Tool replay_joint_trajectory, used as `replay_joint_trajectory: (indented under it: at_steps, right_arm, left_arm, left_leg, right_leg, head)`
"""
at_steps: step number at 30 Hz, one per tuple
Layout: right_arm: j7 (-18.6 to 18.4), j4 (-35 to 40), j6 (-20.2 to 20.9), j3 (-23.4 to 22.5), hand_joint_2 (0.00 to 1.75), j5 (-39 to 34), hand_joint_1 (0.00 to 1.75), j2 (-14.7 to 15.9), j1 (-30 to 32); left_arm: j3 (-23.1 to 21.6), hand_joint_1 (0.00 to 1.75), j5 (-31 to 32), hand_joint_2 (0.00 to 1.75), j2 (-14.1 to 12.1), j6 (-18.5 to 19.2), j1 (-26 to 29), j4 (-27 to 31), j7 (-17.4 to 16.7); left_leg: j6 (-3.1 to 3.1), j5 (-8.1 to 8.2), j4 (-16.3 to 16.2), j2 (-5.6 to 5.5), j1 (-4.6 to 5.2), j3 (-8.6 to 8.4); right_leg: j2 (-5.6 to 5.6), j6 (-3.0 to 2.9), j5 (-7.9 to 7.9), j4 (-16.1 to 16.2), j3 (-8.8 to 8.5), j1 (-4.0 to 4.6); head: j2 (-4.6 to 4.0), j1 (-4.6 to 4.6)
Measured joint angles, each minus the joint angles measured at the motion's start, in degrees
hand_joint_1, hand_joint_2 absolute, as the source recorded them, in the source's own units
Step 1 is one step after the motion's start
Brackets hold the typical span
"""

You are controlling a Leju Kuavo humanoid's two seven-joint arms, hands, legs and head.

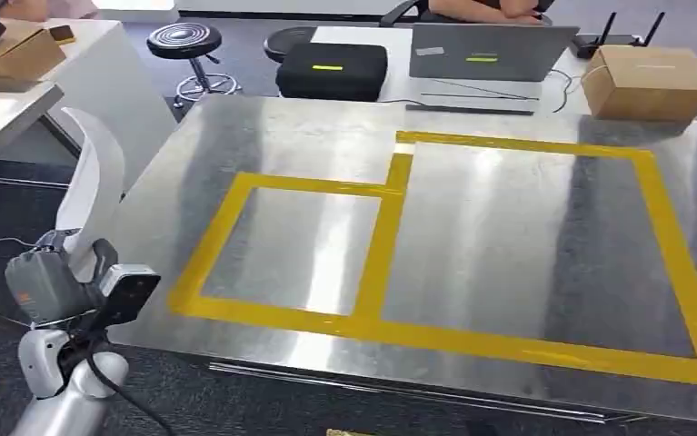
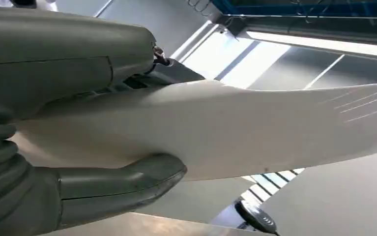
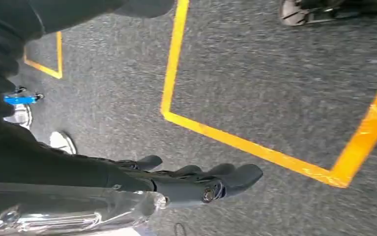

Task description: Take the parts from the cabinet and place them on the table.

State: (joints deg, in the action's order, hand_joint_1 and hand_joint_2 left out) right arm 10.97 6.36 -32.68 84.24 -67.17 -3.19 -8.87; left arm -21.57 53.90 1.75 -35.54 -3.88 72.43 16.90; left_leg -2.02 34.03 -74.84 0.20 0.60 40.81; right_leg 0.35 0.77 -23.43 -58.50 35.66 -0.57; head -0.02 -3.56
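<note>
Gripped a curved white part in the left hand beside the worktop; right hand hung empty, fingers loosely apart, over the floor.

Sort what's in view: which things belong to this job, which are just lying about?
Job: white curved part held in the left hand; metal table with yellow tape frames.
Lying about: cardboard box, laptop, black case, stool.
</note>
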Motion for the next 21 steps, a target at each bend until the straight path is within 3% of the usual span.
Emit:
replay_joint_trajectory:
  at_steps: [1, 3, 4, 5, 6, 7, 9, 10, 11, 12, 14, 15, 16, 17, 18, 19, 20, 21]
  right_arm:
    - [0.02, 0.00, 0.00, 0.00, 1.75, 0.00, 0.00, 0.00, -0.02]
    - [0.00, 0.00, 0.00, 0.00, 1.75, 0.00, 0.00, 0.00, -0.10]
    - [0.02, 0.00, 0.00, 0.00, 1.75, 0.00, 0.00, 0.00, -0.17]
    - [0.02, 0.00, -0.02, 0.00, 1.75, 0.00, 0.00, 0.02, -0.18]
    - [0.04, 0.00, -0.02, 0.00, 1.75, 0.00, 0.00, 0.02, -0.20]
    - [0.07, -0.02, -0.04, 0.00, 1.75, 0.00, 0.00, 0.02, -0.20]
    - [0.07, -0.02, -0.04, 0.00, 1.75, 0.00, 0.00, 0.02, 0.09]
    - [0.07, -0.02, -0.04, 0.00, 1.75, -0.02, 0.00, 0.04, 0.26]
    - [0.04, -0.02, -0.04, 0.00, 1.75, -0.02, 0.00, 0.04, 0.38]
    - [0.00, -0.02, -0.04, 0.00, 1.75, -0.04, 0.00, 0.04, 0.40]
    - [0.00, -0.02, -0.04, 0.00, 1.75, -0.02, 0.00, 0.04, 0.24]
    - [0.00, -0.02, -0.04, 0.00, 1.75, -0.02, 0.00, 0.04, 0.20]
    - [0.00, -0.02, -0.04, 0.00, 1.75, -0.02, 0.00, 0.04, 0.20]
    - [0.00, -0.02, -0.04, 0.00, 1.75, -0.02, 0.00, 0.04, 0.21]
    - [0.00, -0.02, -0.04, 0.00, 1.75, -0.02, 0.00, 0.04, 0.18]
    - [0.00, -0.02, -0.04, 0.00, 1.75, -0.02, 0.00, 0.07, 0.06]
    - [0.00, -0.02, -0.04, 0.00, 1.75, -0.02, 0.00, 0.13, -0.22]
    - [0.02, -0.02, -0.07, 0.00, 1.75, 0.02, 0.00, 0.15, -0.35]
  left_arm:
    - [0.00, 1.75, 0.00, 1.75, 0.00, 0.00, -0.01, 0.00, 0.00]
    - [0.00, 1.75, -0.02, 1.75, 0.00, 0.00, -0.06, 0.02, 0.00]
    - [0.00, 1.75, -0.02, 1.75, 0.00, 0.00, -0.13, 0.07, 0.00]
    - [0.00, 1.75, -0.02, 1.75, 0.02, 0.00, -0.26, 0.24, 0.00]
    - [0.00, 1.75, 0.00, 1.75, 0.04, 0.00, -0.42, 0.42, 0.00]
    - [0.00, 1.75, 0.00, 1.75, 0.04, 0.00, -0.38, 0.42, 0.00]
    - [0.00, 1.75, -0.02, 1.75, 0.07, 0.00, -0.16, 0.42, 0.00]
    - [0.00, 1.75, 0.00, 1.75, 0.09, 0.02, -0.19, 0.42, 0.00]
    - [0.02, 1.75, -0.02, 1.75, 0.04, 0.02, -0.18, 0.42, 0.00]
    - [0.07, 1.75, -0.09, 1.75, 0.07, 0.02, -0.15, 0.42, 0.00]
    - [0.07, 1.75, -0.09, 1.75, 0.07, 0.04, -0.06, 0.42, 0.00]
    - [0.07, 1.75, -0.09, 1.75, 0.07, 0.04, -0.02, 0.39, 0.00]
    - [0.07, 1.75, -0.09, 1.75, 0.04, 0.04, 0.02, 0.39, 0.00]
    - [0.07, 1.75, -0.09, 1.75, 0.02, 0.04, 0.03, 0.39, 0.00]
    - [0.07, 1.75, -0.09, 1.75, 0.02, 0.04, 0.01, 0.42, 0.00]
    - [0.07, 1.75, -0.09, 1.75, 0.04, 0.04, 0.01, 0.42, 0.00]
    - [0.07, 1.75, -0.09, 1.75, 0.09, 0.04, 0.02, 0.42, 0.00]
    - [0.09, 1.75, -0.09, 1.75, 0.09, 0.04, -0.04, 0.42, 0.00]
  left_leg:
    - [-0.06, -1.56, 0.57, 0.00, -0.18, -1.08]
    - [0.03, -5.78, 7.34, 0.00, -0.37, -6.43]
    - [0.11, -6.25, 12.16, -0.04, -0.42, -10.01]
    - [0.23, -4.98, 17.19, -0.23, -0.43, -14.02]
    - [0.58, -4.01, 20.05, -0.34, -0.27, -14.97]
    - [0.82, -4.51, 19.75, -0.31, -0.14, -14.25]
    - [1.91, -5.80, 20.01, -0.26, 0.12, -13.32]
    - [2.45, -6.69, 20.31, 0.05, -0.19, -12.85]
    - [3.01, -7.34, 20.31, 0.01, -0.17, -12.08]
    - [3.23, -7.94, 20.30, 0.01, -0.13, -11.36]
    - [3.46, -9.39, 20.23, 0.04, 0.19, -9.64]
    - [3.51, -10.05, 20.17, 0.04, 0.37, -8.84]
    - [3.56, -10.75, 20.11, 0.04, 0.59, -7.94]
    - [3.58, -11.42, 20.01, 0.04, 0.75, -7.03]
    - [3.55, -12.01, 19.84, 0.03, 0.89, -6.17]
    - [3.47, -12.56, 19.68, 0.01, 0.97, -5.49]
    - [3.28, -13.11, 19.55, 0.02, 1.07, -5.02]
    - [3.04, -13.50, 19.38, 0.06, 1.18, -4.78]
  right_leg:
    - [0.00, 0.10, 0.56, 0.00, 0.69, -0.02]
    - [0.03, 0.34, 1.76, 0.00, 2.01, -0.11]
    - [0.13, 0.60, 2.31, -0.01, 2.41, -0.14]
    - [0.22, 0.96, 2.75, -0.04, 2.76, 0.07]
    - [0.20, 1.29, 3.46, 0.01, 3.03, 0.06]
    - [0.21, 1.65, 4.34, 0.61, 3.06, -0.04]
    - [0.22, 2.56, 5.98, 1.74, 3.20, -0.18]
    - [0.30, 2.71, 4.90, 1.45, 3.80, -0.33]
    - [0.09, 2.76, 1.58, -0.45, 4.71, -0.24]
    - [0.08, 2.84, -2.14, -4.14, 5.54, -0.23]
    - [0.09, 2.98, -7.77, -13.74, 7.38, -0.07]
    - [0.08, 2.89, -8.06, -16.55, 7.49, 0.01]
    - [0.09, 2.69, -6.70, -17.33, 6.55, 0.12]
    - [0.09, 2.37, -4.40, -15.81, 4.44, 0.29]
    - [0.09, 1.98, -2.41, -12.14, 1.19, 0.59]
    - [0.09, 1.43, -1.94, -6.79, -3.09, 0.93]
    - [-0.04, 0.78, -5.02, -0.94, -6.71, 1.21]
    - [-0.12, 0.98, -5.99, 3.18, -8.98, 1.20]
  head:
    - [0.00, 0.00]
    - [0.00, 0.00]
    - [0.00, -0.02]
    - [0.00, -0.11]
    - [0.00, 0.00]
    - [0.00, 0.02]
    - [0.00, -0.15]
    - [0.00, -0.29]
    - [0.00, 0.04]
    - [0.00, 0.15]
    - [0.00, 0.17]
    - [0.00, 0.18]
    - [0.00, 0.17]
    - [0.00, 0.15]
    - [0.00, 0.17]
    - [0.00, 0.15]
    - [0.00, 0.15]
    - [0.00, 0.05]
